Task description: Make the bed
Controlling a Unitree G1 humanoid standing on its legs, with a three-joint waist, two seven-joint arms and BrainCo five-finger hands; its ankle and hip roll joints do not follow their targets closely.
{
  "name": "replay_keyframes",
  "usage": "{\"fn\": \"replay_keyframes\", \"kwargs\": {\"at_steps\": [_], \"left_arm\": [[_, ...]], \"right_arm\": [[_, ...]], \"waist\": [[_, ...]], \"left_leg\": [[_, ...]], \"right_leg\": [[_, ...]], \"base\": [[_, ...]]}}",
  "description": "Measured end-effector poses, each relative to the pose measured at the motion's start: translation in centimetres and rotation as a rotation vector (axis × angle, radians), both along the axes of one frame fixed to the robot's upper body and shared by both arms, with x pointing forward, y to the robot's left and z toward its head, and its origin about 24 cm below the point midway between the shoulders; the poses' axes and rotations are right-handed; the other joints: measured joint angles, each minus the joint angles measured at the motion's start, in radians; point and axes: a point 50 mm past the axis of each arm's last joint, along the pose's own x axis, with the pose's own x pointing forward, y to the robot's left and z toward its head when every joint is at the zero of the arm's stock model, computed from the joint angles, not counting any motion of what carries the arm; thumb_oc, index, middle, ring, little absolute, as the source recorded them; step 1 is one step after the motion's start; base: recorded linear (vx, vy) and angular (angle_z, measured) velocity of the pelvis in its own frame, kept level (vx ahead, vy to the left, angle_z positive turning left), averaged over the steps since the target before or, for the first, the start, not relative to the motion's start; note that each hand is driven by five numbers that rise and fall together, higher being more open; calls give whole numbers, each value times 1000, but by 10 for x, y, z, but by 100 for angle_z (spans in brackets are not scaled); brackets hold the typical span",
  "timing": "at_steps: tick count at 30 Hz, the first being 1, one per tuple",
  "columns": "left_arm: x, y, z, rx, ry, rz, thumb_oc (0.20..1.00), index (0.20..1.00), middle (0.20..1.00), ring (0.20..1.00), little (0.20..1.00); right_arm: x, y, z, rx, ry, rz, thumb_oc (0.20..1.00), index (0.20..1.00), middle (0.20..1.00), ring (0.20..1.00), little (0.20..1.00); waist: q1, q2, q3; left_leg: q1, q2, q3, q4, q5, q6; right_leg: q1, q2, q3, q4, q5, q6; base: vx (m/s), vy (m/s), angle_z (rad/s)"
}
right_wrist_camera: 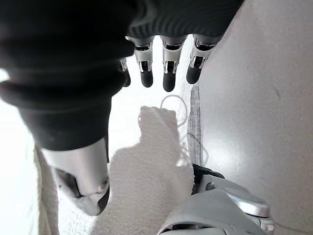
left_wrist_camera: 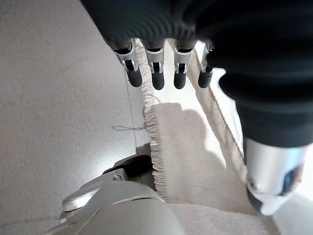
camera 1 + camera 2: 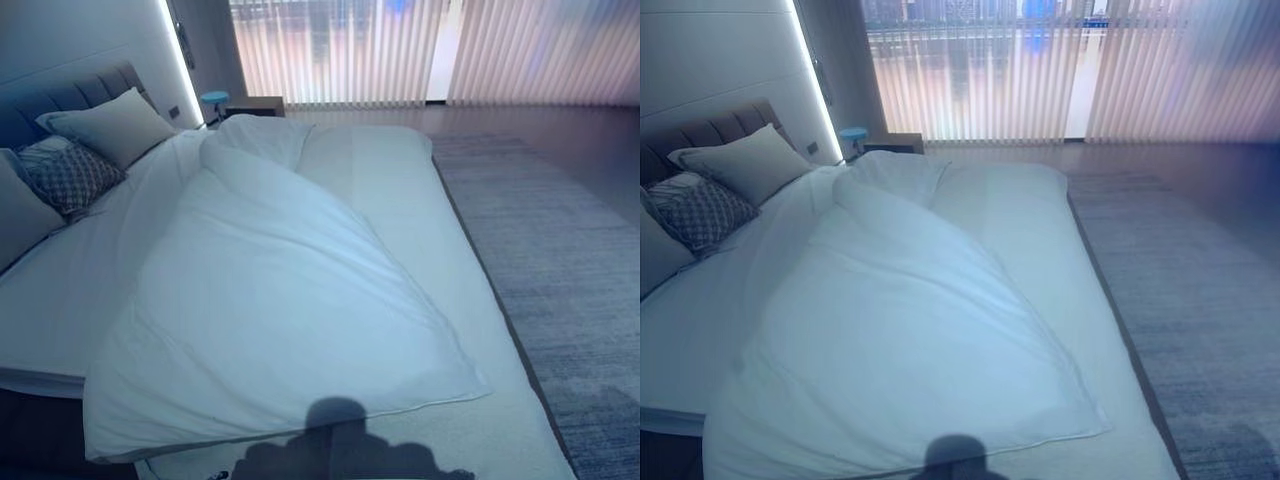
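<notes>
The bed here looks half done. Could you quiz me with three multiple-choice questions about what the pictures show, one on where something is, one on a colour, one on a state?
1. Where are the pillows?
A. by the headboard, on the robot's left
B. on the rug
C. by the window blinds

2. What colour is the duvet?
A. red
B. white
C. black

3. How does the duvet lie?
A. spread flat over the whole bed
B. on the floor
C. folded over slantwise, leaving part of the mattress bare

Answers:
1 A, they lean against the headboard.
2 B, it is white like the sheet.
3 C, its edge runs diagonally with bare mattress beside the rug.
</notes>
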Motion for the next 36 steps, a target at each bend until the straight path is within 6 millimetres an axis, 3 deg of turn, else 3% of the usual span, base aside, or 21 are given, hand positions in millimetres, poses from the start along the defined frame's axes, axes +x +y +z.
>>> {"fn": "replay_keyframes", "kwargs": {"at_steps": [9, 11, 14, 18, 21, 26, 29, 36], "left_arm": [[-2, -8, -2, -63, -12, 97, 1000, 1000, 1000, 1000, 1000], [11, -12, 0, -84, -53, 143, 1000, 1000, 1000, 1000, 1000], [27, -18, 4, -111, -109, 188, 1000, 1000, 1000, 1000, 1000], [56, -28, 12, -140, -203, 231, 1000, 1000, 1000, 1000, 1000], [66, -32, 15, -142, -228, 217, 1000, 1000, 1000, 1000, 1000], [74, -40, 19, -153, -263, 205, 1000, 1000, 1000, 1000, 1000], [79, -45, 21, -174, -289, 201, 1000, 1000, 1000, 1000, 1000], [80, -49, 22, -181, -297, 175, 1000, 1000, 1000, 1000, 1000]], "right_arm": [[35, 16, 7, 189, -226, -354, 1000, 1000, 1000, 1000, 1000], [60, 24, 13, 277, -334, -495, 1000, 1000, 1000, 1000, 1000], [83, 29, 21, 337, -408, -583, 1000, 1000, 1000, 1000, 1000], [138, 40, 47, 431, -567, -668, 1000, 1000, 1000, 1000, 1000], [166, 45, 65, 465, -642, -680, 1000, 1000, 1000, 1000, 1000], [194, 42, 87, 461, -722, -713, 1000, 1000, 1000, 1000, 1000], [220, 39, 113, 453, -805, -700, 1000, 1000, 1000, 1000, 1000], [248, 30, 146, 445, -884, -726, 1000, 1000, 1000, 1000, 1000]], "waist": [[1, 7, 6], [1, 18, 30], [1, 28, 77], [4, 47, 143], [5, 56, 175], [26, 88, 202], [32, 121, 248], [59, 136, 293]], "left_leg": [[-44, 0, -4, 3, 6, 3], [-82, -2, -9, 10, 17, 5], [-105, -4, -19, 12, 32, 5], [-173, -3, -28, 16, 51, 2], [-206, -2, -33, 13, 61, -1], [-249, -5, -44, 11, 67, 2], [-280, -8, -48, 12, 76, 5], [-326, -9, -59, 12, 79, 6]], "right_leg": [[-41, 1, -2, 0, 3, -3], [-79, -2, -5, 0, 15, 0], [-95, -4, -21, 0, 21, -1], [-158, -3, -30, 0, 37, 0], [-191, -2, -33, 0, 44, -2], [-230, -4, -43, 0, 44, -1], [-257, -7, -53, 1, 50, -8], [-301, -7, -58, 4, 52, -11]], "base": [[-40, -2, 0], [-76, -4, 5], [-78, -13, 16], [-54, -19, 5], [0, -8, 3], [3, 3, 5], [-9, 21, 9], [7, 0, 2]]}}
